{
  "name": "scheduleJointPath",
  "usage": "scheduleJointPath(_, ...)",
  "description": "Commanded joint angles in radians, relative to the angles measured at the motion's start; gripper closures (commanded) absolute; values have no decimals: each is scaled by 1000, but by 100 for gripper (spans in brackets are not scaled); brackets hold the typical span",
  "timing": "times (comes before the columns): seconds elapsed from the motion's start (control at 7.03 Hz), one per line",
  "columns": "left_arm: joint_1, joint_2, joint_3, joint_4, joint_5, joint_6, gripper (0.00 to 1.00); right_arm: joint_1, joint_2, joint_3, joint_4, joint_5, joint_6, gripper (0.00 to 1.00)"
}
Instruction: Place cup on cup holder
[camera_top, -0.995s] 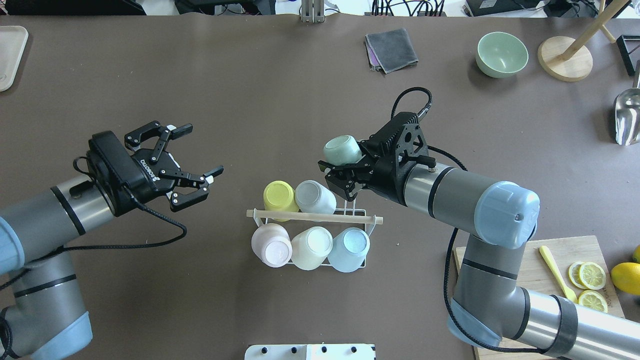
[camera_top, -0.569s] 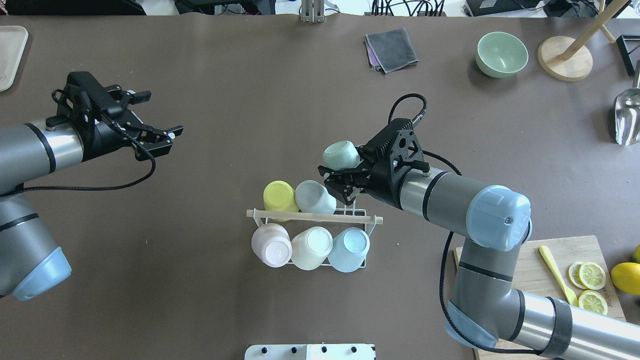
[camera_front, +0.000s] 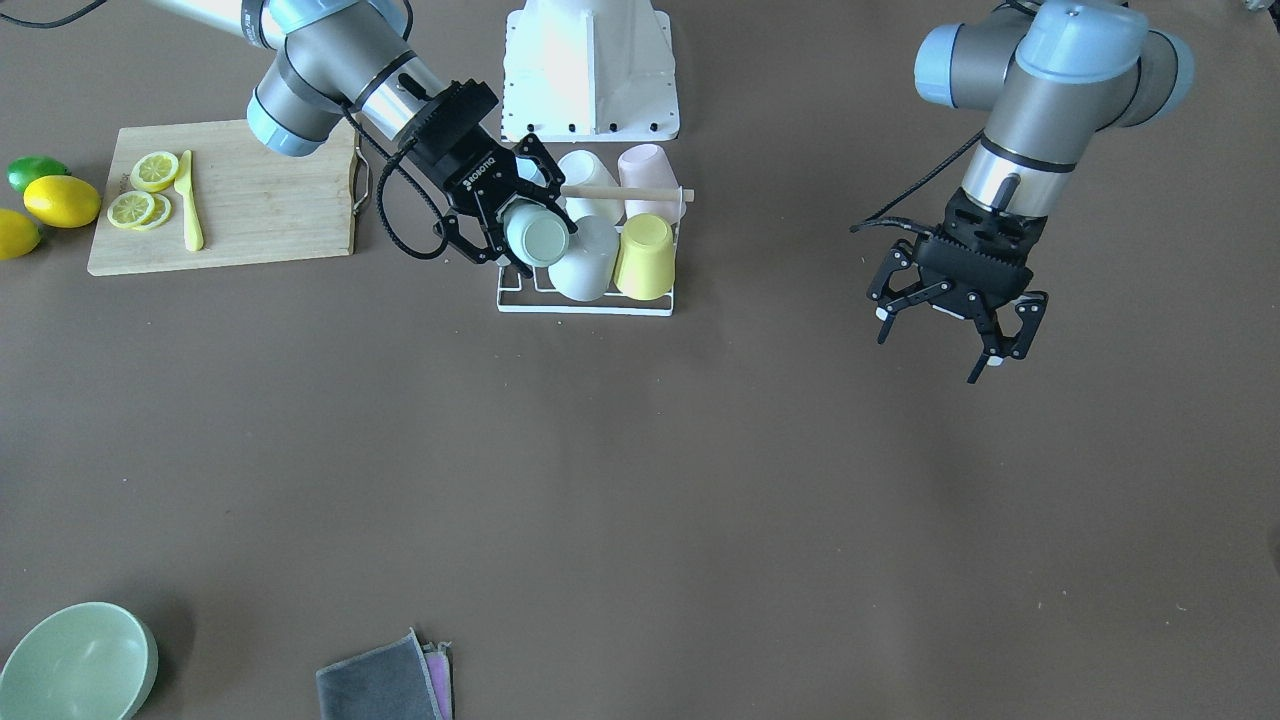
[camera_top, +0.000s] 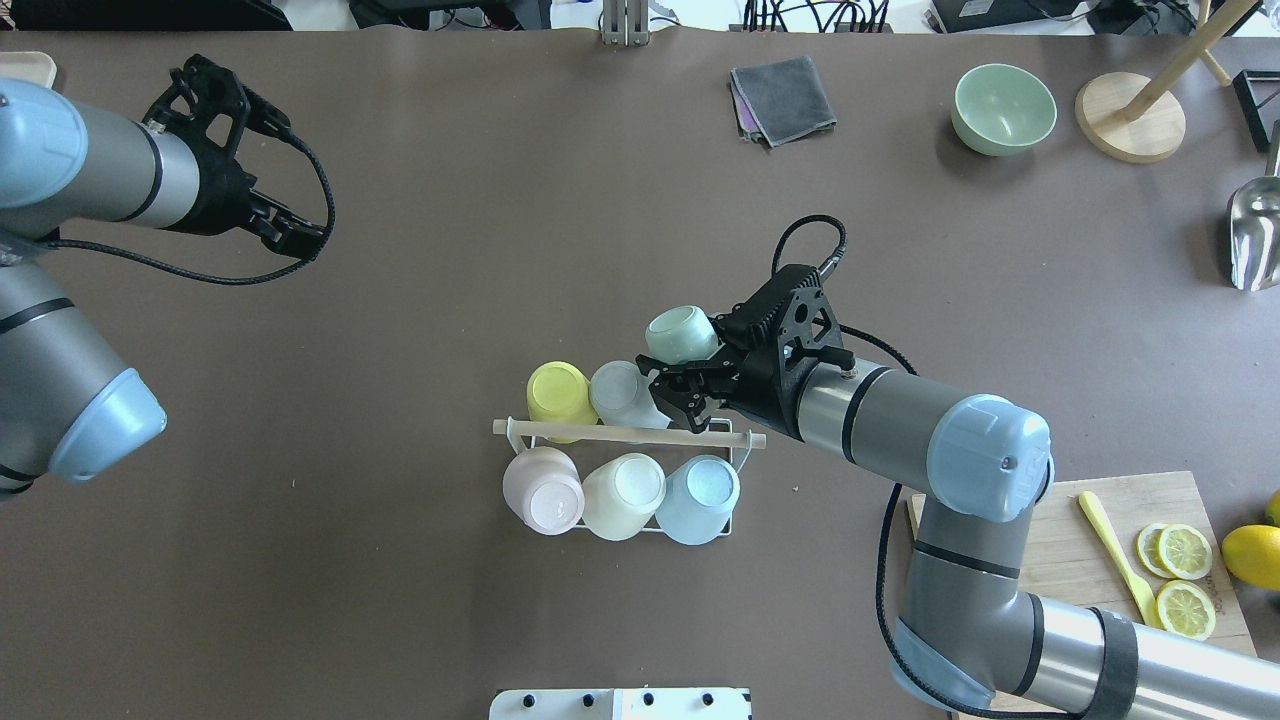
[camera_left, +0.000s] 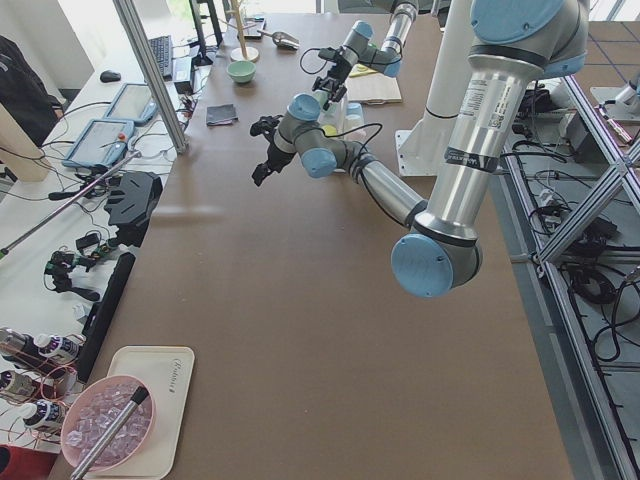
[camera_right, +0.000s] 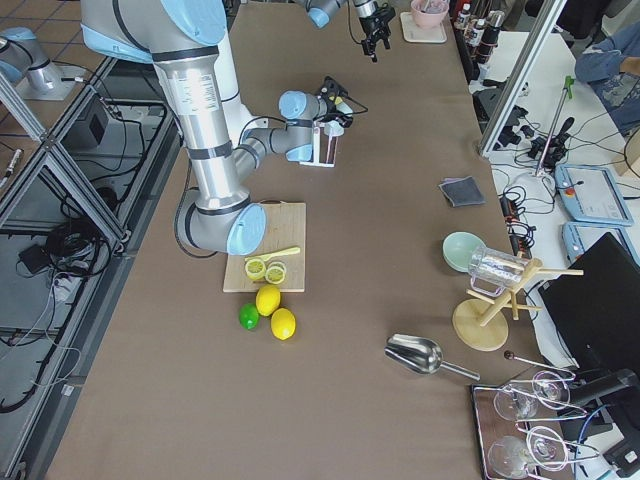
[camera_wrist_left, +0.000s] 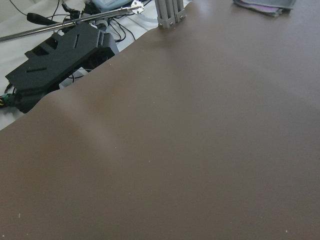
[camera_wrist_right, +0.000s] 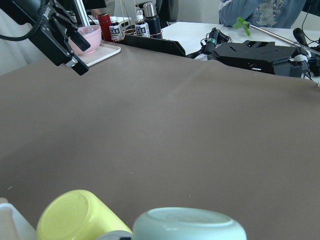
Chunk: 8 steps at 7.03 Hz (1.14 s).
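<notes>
My right gripper (camera_top: 672, 385) is shut on a pale green cup (camera_top: 680, 335) and holds it tilted at the far right corner of the cup holder (camera_top: 741, 455), a white wire rack with a wooden rod (camera_top: 630, 433) across its top. The rack carries a yellow cup (camera_top: 560, 393), a grey-white cup (camera_top: 622, 392), a pink cup (camera_top: 543, 490), a cream cup (camera_top: 622, 495) and a light blue cup (camera_top: 700, 497), all upside down. My left gripper (camera_front: 935, 350) is open and empty, far off to the left over bare table.
A wooden cutting board (camera_top: 1060, 540) with lemon slices and a yellow knife (camera_top: 1112, 545) lies at the near right, by my right arm. A green bowl (camera_top: 1003, 108), a grey cloth (camera_top: 782, 98), a wooden stand (camera_top: 1130, 118) and a metal scoop (camera_top: 1253, 235) sit along the far side.
My left arm has swung away to the far left, its gripper still open. My right gripper has moved the green cup a little nearer to the rack.
</notes>
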<state>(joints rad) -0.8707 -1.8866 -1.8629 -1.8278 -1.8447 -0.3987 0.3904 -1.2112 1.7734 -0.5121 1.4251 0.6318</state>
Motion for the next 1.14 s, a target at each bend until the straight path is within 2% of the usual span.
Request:
scheduleJointPath(0.0, -45, -45, 23, 370, -76, -5, 2, -7, -4, -2, 11, 0, 6, 100)
scheduleJointPath(0.14, -65, -17, 27, 425, -77, -5, 2, -8, -2, -2, 12, 0, 8, 60)
scheduleJointPath(0.28, -112, 18, 56, 427, -127, -5, 2, -8, -4, -3, 21, -5, 5, 1)
scheduleJointPath(0.57, -328, 62, 210, 423, -407, 24, 2, -13, -8, -3, 24, -8, 6, 0)
scheduleJointPath(0.71, -402, 160, 217, 418, -425, 143, 2, -13, -13, -3, 24, -8, 6, 0)
scheduleJointPath(1.0, -506, 242, 254, 417, -430, 230, 2, -16, -14, -3, 24, -5, 6, 0)
